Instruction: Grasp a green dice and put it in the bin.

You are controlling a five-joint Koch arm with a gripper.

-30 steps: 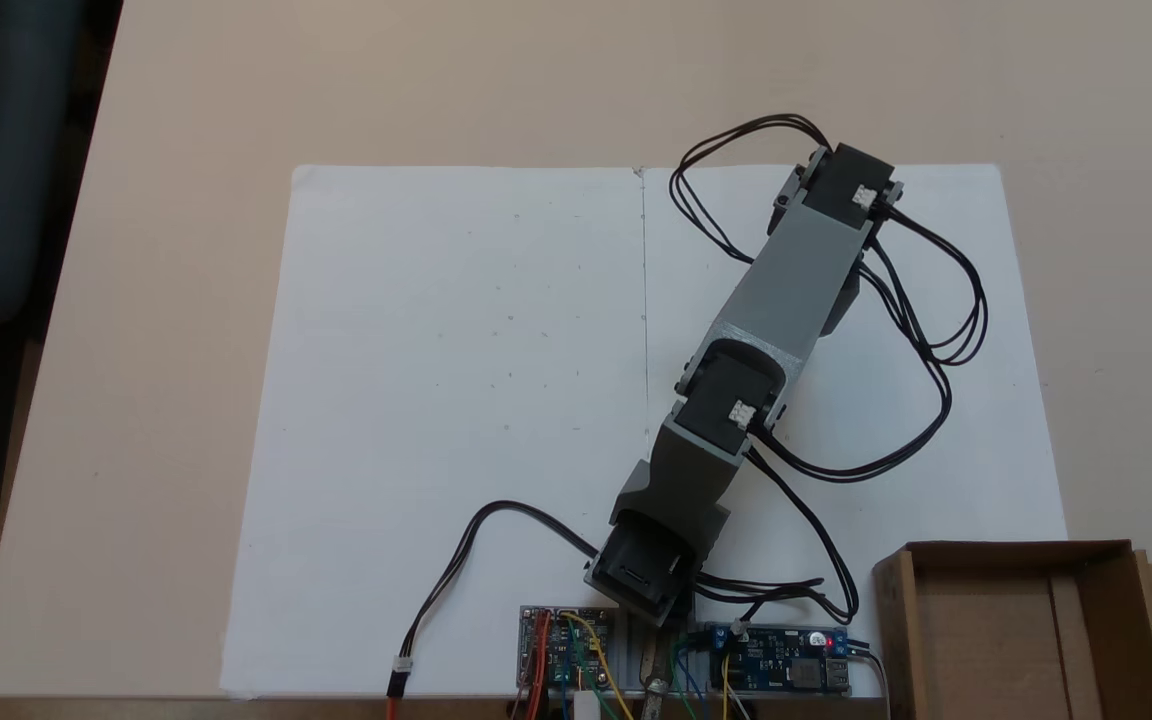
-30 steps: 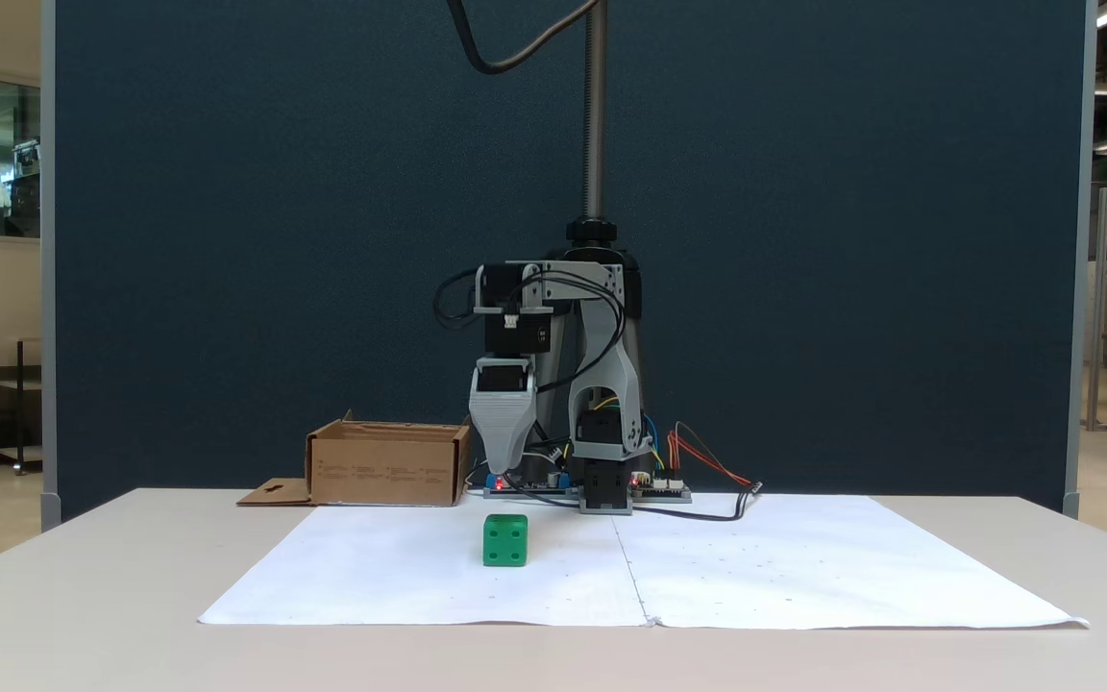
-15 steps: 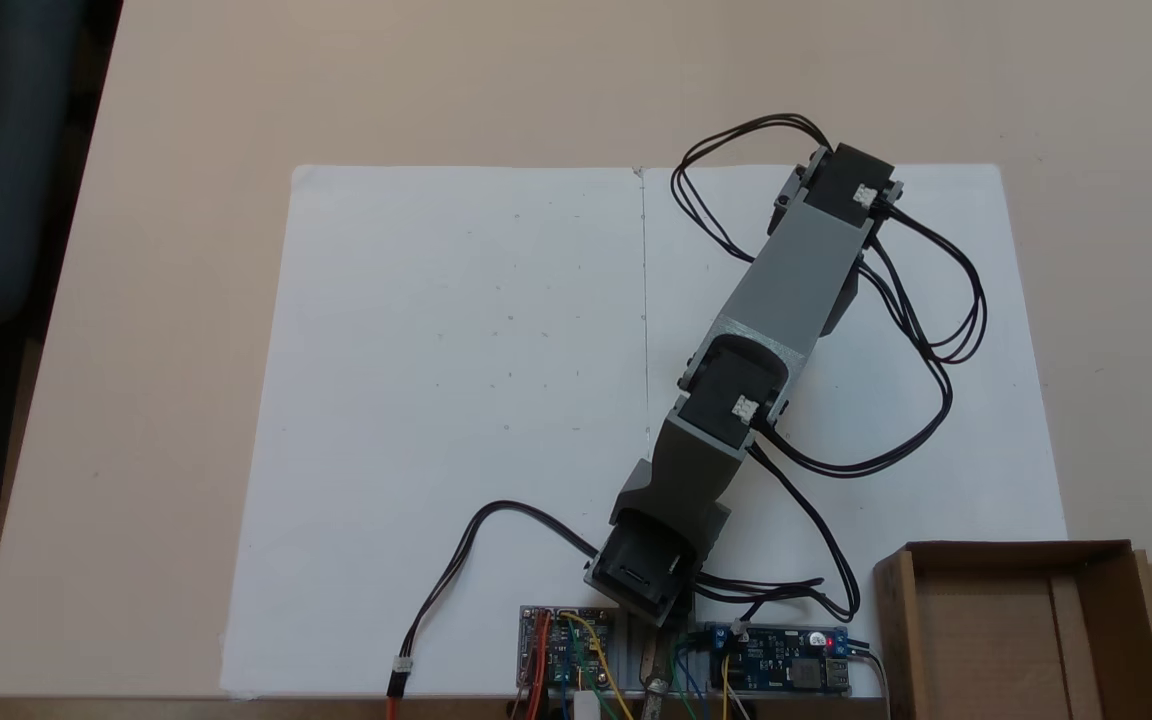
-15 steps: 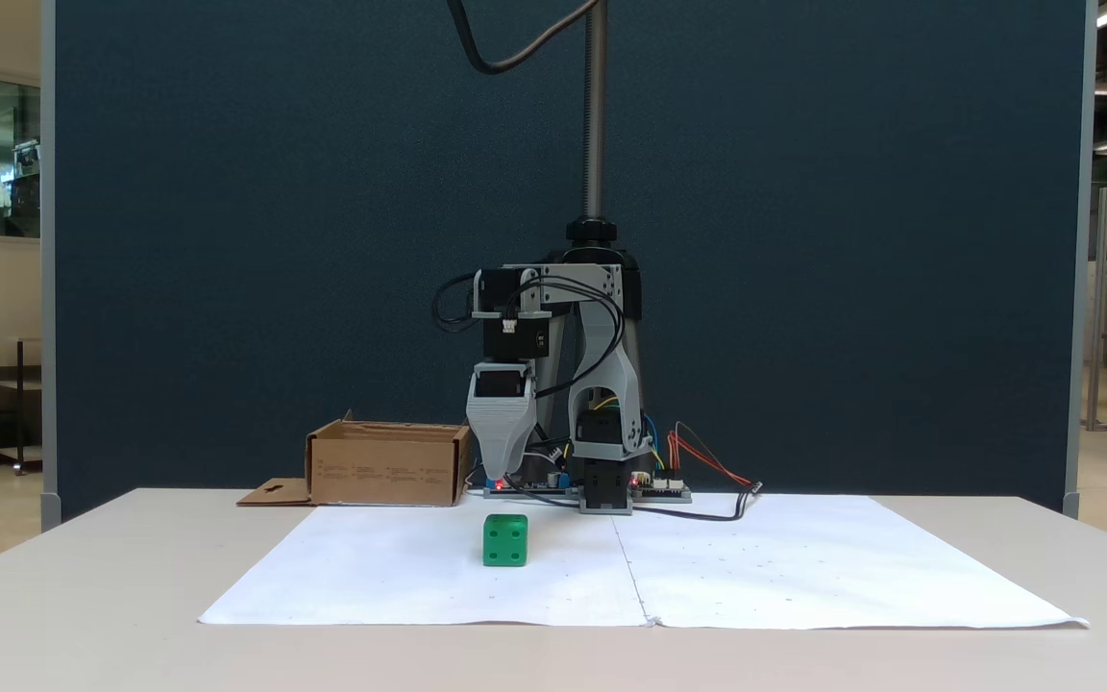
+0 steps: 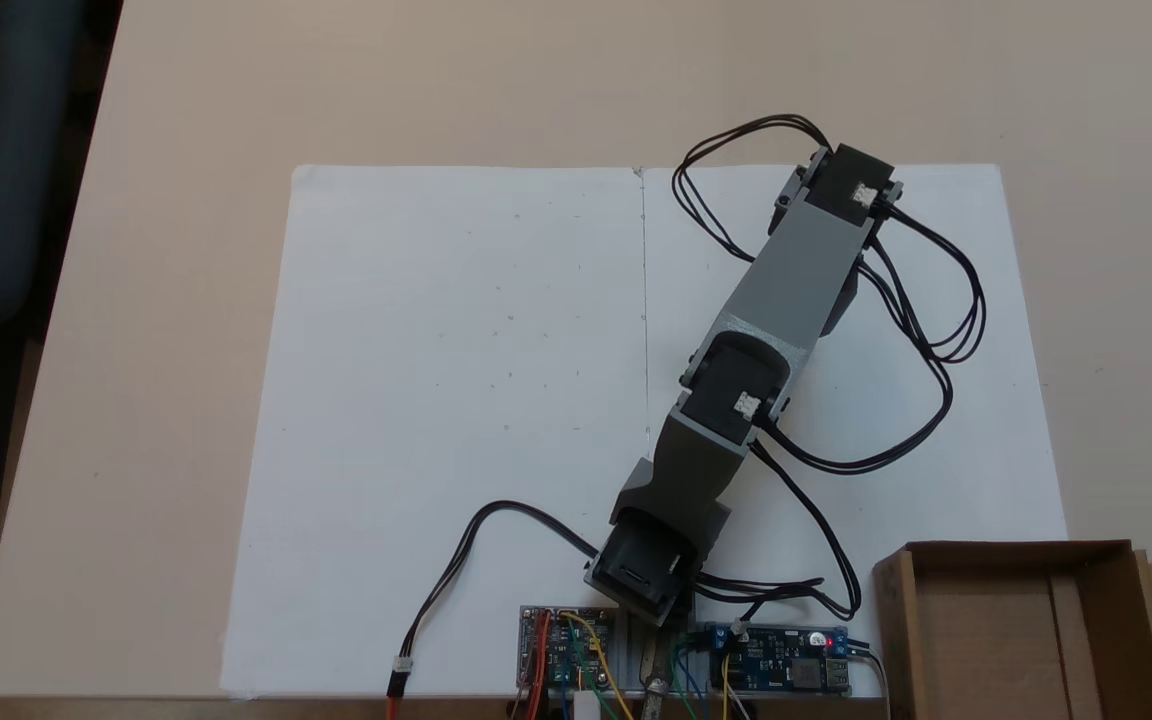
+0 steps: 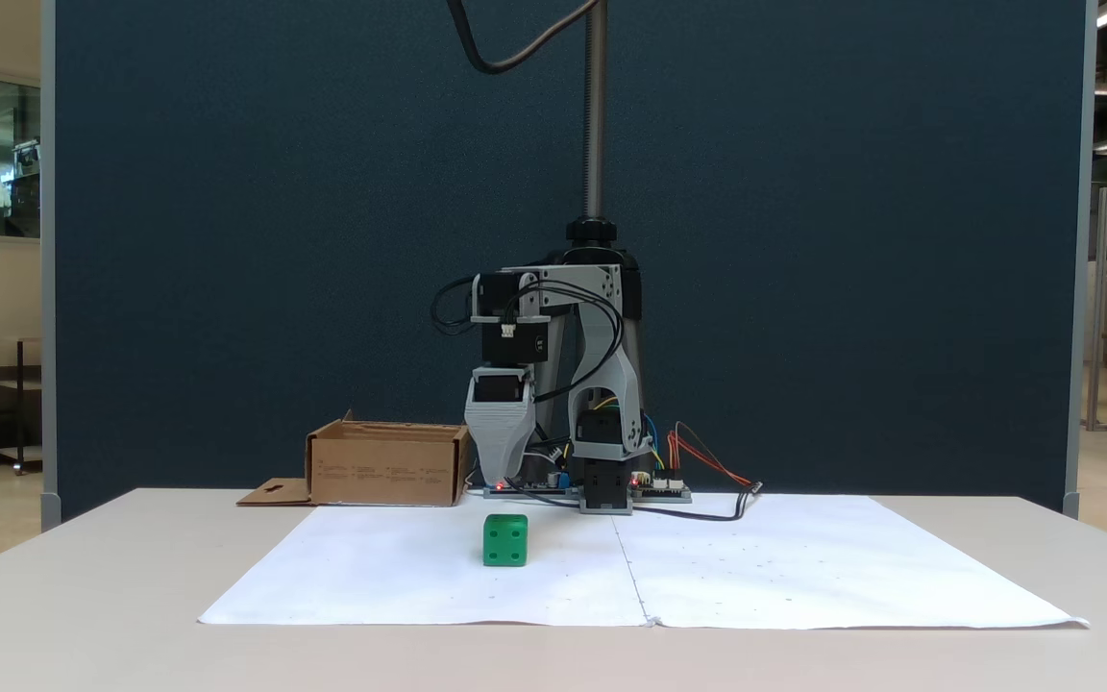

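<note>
**Lining up on the dice**

I'm hovering the gripper (image 6: 501, 473) above and behind the green dice (image 6: 505, 540), which is sitting on the white paper (image 6: 400, 567). Can't tell if the jaws are apart. Bin (image 6: 388, 465) is waiting just to my right.

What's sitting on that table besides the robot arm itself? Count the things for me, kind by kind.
Green dice: 1
Cardboard bin: 1
White paper sheets: 2, side by side
Circuit boards at the arm's base: 2
Total: 6
</note>
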